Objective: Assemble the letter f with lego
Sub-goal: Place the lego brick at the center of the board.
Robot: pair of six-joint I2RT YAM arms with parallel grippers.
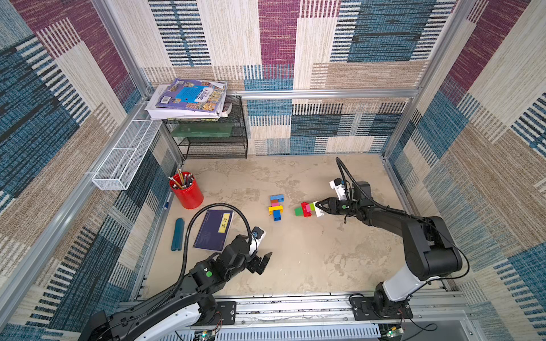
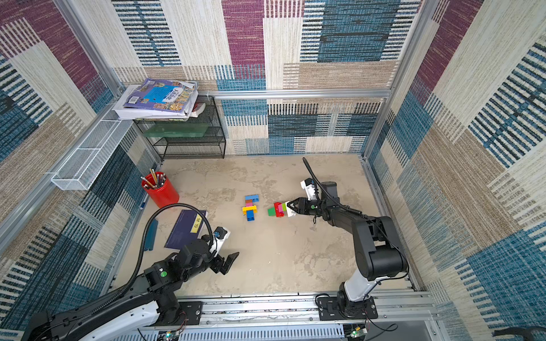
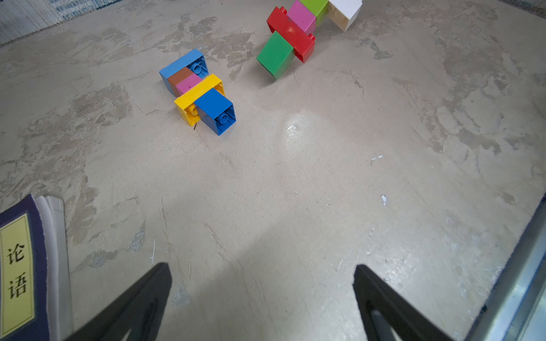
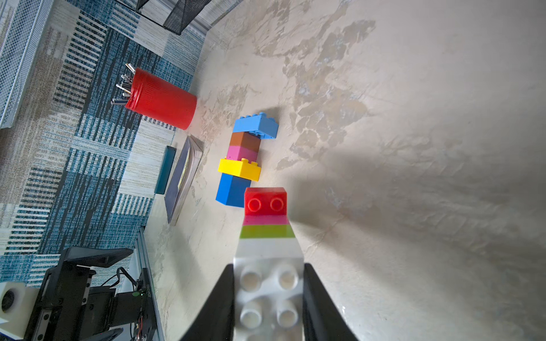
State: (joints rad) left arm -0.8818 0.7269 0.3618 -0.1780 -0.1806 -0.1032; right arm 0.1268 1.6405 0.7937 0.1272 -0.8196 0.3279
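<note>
The brick row (image 1: pixel 307 209) sits just right of centre in both top views. The right gripper (image 4: pixel 267 265) is partly closed, pinching the sides of the white brick (image 4: pixel 267 254) at the row's end. Gripped by one end, the row could flex at a joint, so travel slowly, squeeze firmly, and lift the green tip clear of the table (image 1: pixel 295 259).

The row's length runs left-right, green end pointing left at the lying brick stack (image 1: pixel 276 207), whose length runs up-down the frame. At lower left, the left gripper (image 3: pixel 261 267) is spread wide and empty.

Both top views: high overhead, looking steeply down over the whole mottled beige tabletop (image 1: pixel 310 251). Wrist views: low, close, facing across it. All four share the coloured studded plastic lego bricks (image 1: pixel 275 209).
</note>
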